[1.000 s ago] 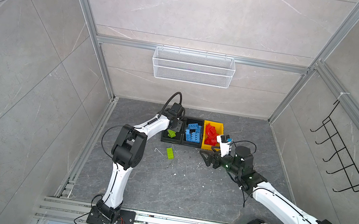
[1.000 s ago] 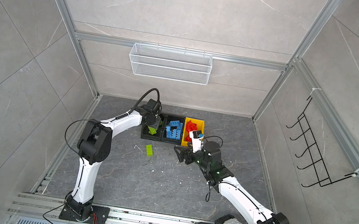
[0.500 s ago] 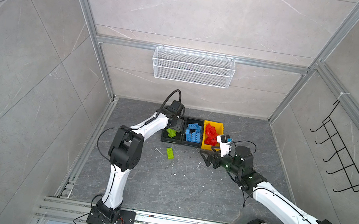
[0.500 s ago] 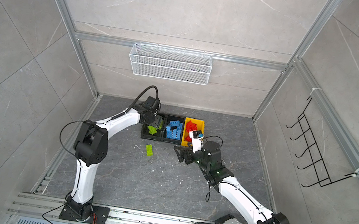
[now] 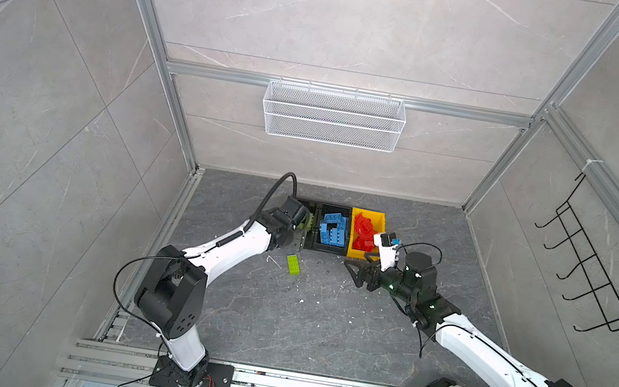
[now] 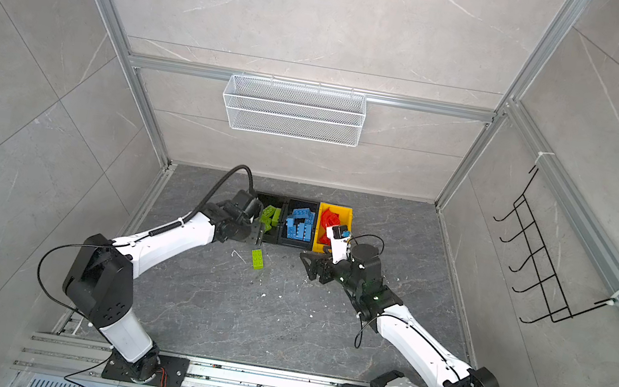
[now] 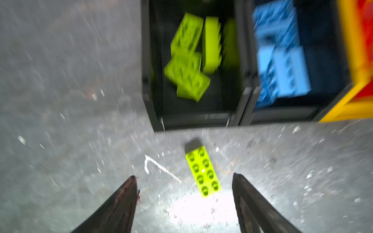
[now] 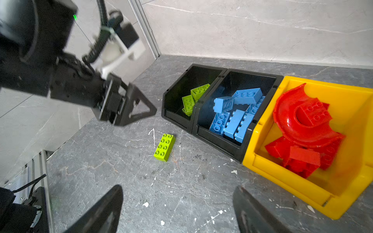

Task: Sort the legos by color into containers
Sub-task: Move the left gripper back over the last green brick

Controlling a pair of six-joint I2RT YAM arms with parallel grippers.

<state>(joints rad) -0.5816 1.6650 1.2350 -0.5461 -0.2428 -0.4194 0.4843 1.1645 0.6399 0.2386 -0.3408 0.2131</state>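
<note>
On the grey, veined, scuffed tabletop (image 8: 113, 165), three glossy open-top plastic bins stand touching in a row. The left black bin (image 8: 173, 109) holds studded lime green bricks (image 8: 191, 100), the middle black bin (image 8: 214, 139) rectangular blue bricks (image 8: 236, 121), and the yellow bin (image 8: 292, 187) red bricks (image 8: 302, 121), one a smooth curved arch. A loose green brick (image 8: 164, 147), two by four studs, lies flat just before the left bin. The left gripper (image 7: 184, 178) hangs tilted down near it, clear of the tabletop, its dark tapered jaws spread and empty. The right gripper (image 8: 178, 188) hovers low near the yellow bin, jaws wide apart, nothing between them. Since a second ago the left gripper has drawn back from over the black bin and its elbow has swung toward the base; the right arm has not moved
</note>
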